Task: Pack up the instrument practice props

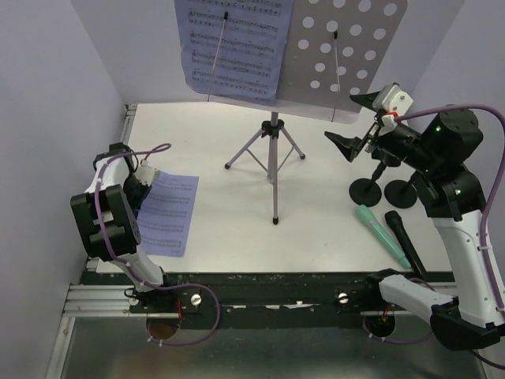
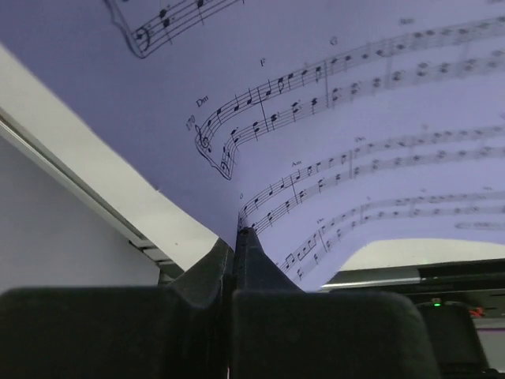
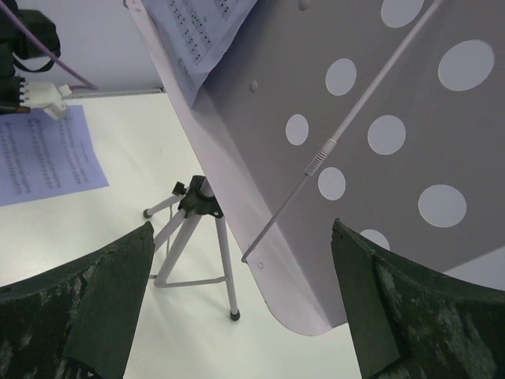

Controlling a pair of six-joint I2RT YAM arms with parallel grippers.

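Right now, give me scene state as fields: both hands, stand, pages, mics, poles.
left hand: shut, pinching the edge of a printed sheet-music page at the left of the white table
right hand: open, raised, facing the lower right corner of the pale perforated desk, holding nothing
stand: silver tripod upright mid-table, desk on top
second printed page: on the desk's left half
mics: mint-green microphone and black microphone lying side by side, front right
poles: two short black round-based poles standing behind the mics
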